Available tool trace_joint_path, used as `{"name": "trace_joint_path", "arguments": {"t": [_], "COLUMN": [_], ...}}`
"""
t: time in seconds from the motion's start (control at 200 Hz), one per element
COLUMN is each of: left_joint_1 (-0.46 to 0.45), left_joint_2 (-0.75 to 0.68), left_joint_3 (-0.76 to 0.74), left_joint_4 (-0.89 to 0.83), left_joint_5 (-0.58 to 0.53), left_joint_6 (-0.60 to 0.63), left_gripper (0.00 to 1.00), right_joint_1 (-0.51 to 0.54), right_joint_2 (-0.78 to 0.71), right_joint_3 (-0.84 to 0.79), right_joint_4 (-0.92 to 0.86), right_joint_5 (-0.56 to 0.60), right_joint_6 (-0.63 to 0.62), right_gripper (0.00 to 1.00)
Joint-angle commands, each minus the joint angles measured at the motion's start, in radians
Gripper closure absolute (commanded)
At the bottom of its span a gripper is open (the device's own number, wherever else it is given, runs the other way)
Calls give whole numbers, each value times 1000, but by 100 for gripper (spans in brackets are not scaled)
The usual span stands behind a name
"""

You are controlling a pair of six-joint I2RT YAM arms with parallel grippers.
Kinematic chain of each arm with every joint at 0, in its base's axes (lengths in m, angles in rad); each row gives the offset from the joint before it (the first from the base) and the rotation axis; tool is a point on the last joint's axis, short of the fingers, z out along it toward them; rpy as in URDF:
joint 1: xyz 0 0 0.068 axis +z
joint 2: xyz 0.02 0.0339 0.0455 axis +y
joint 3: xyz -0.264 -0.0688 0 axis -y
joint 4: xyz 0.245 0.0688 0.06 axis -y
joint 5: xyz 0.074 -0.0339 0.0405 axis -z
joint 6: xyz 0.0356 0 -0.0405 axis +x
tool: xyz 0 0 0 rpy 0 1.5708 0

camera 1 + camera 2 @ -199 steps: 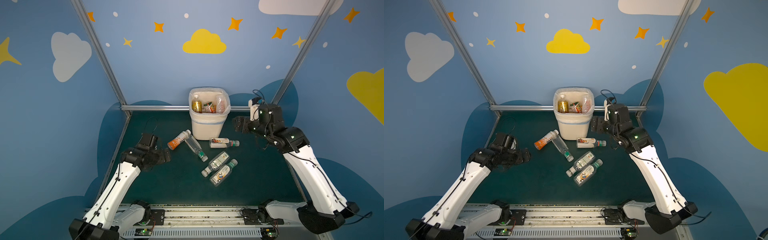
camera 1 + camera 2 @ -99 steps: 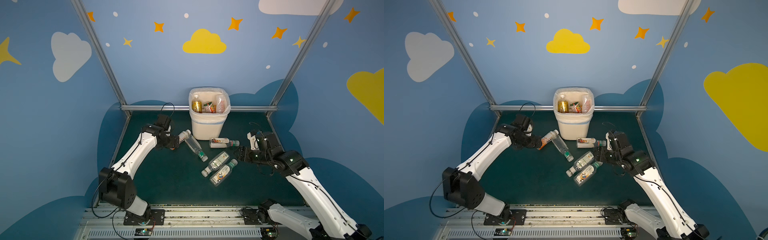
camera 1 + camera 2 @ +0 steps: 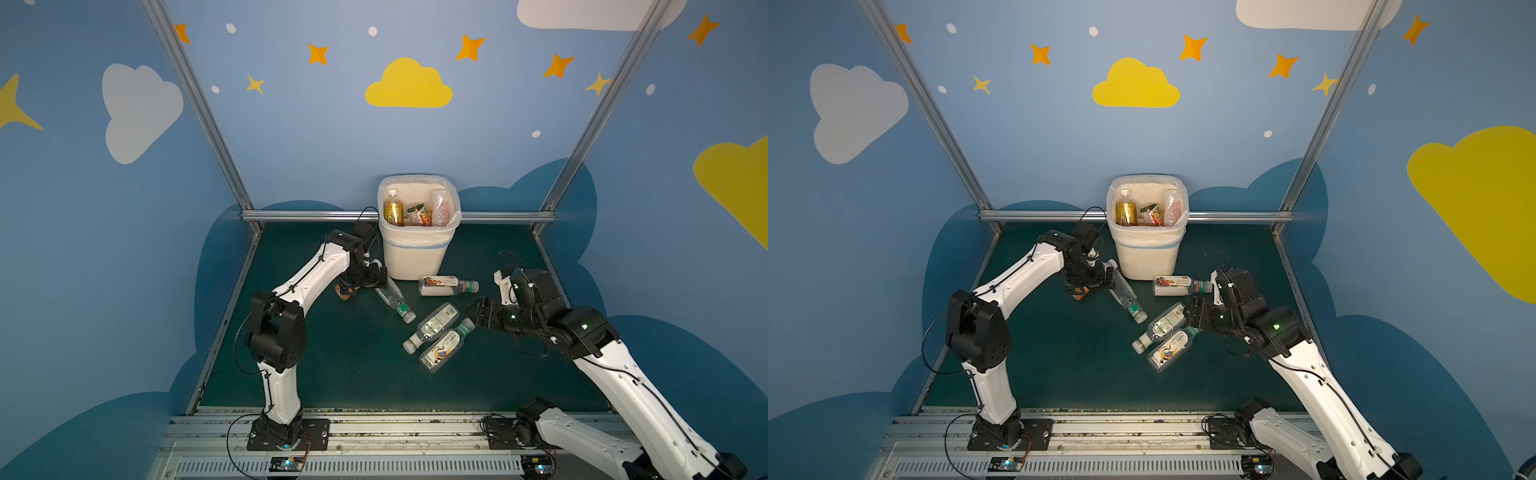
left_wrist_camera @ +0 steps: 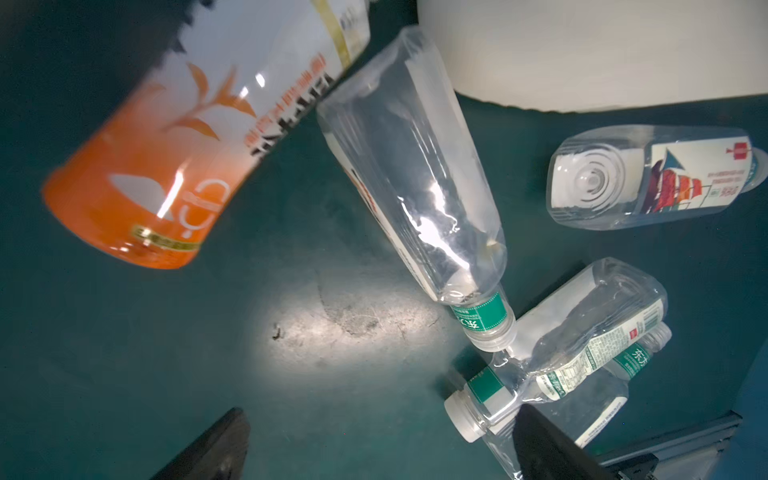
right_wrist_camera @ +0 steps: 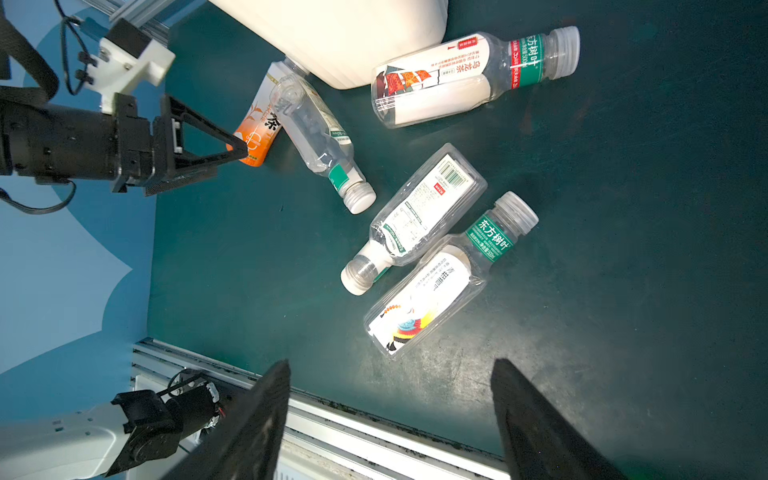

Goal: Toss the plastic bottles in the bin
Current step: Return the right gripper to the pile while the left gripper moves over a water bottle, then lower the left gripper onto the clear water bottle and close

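Observation:
Several plastic bottles lie on the green mat in front of the cream bin (image 3: 415, 257) (image 3: 1144, 259), and more stand inside it. An orange-labelled bottle (image 4: 174, 158) (image 5: 258, 124) lies beside the bin's left corner against a clear one (image 3: 395, 299) (image 4: 415, 174). My left gripper (image 3: 356, 286) (image 3: 1087, 286) (image 4: 374, 449) hovers open over the orange bottle's base, holding nothing. A red-and-white labelled bottle (image 3: 444, 286) (image 5: 465, 79) lies before the bin. Two more (image 3: 432, 326) (image 3: 442, 351) lie side by side mid-mat. My right gripper (image 3: 476, 312) (image 3: 1192, 314) (image 5: 390, 415) is open and empty beside their right ends.
Aluminium frame posts and a rail (image 3: 316, 216) bound the mat at the back and sides. The arm bases stand on a metal rail (image 3: 374, 432) along the front edge. Bare mat (image 3: 353, 365) stretches in front of the bottles.
My left arm swung from the left front up to the orange bottle by the bin. My right arm dropped from beside the bin to the two bottles mid-mat, and its jaws narrowed somewhat.

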Motion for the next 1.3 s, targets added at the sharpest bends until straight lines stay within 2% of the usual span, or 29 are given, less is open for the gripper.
{"name": "trace_joint_path", "arguments": {"t": [0.0, 0.13, 0.17, 0.315, 0.481, 0.701, 0.961, 1.297], "left_joint_1": [-9, -18, -21, -23, -33, -41, -41, -41], "left_joint_2": [12, 38, 47, 90, 173, 268, 320, 328], "left_joint_3": [-7, -21, -20, -18, 51, 149, 162, 139], "left_joint_4": [52, 126, 141, 202, 220, 199, 189, 194], "left_joint_5": [-12, -12, -54, -74, -91, -112, -115, -115], "left_joint_6": [-106, -169, -184, -236, -267, -274, -263, -226], "left_gripper": [0, 0, 0, 0, 0, 1, 5, 17], "right_joint_1": [2, -3, -7, -20, -47, -98, -166, -218], "right_joint_2": [17, 34, 39, 47, 47, 45, 42, 46], "right_joint_3": [43, 59, 64, 77, 88, 97, 83, 83], "right_joint_4": [-20, -27, -30, -36, -40, -52, -59, -53], "right_joint_5": [-10, -14, -17, -24, -34, -63, -111, -160], "right_joint_6": [-42, -82, -93, -128, -163, -201, -227, -221], "right_gripper": [22, 22, 22, 21, 21, 20, 20, 20]}}
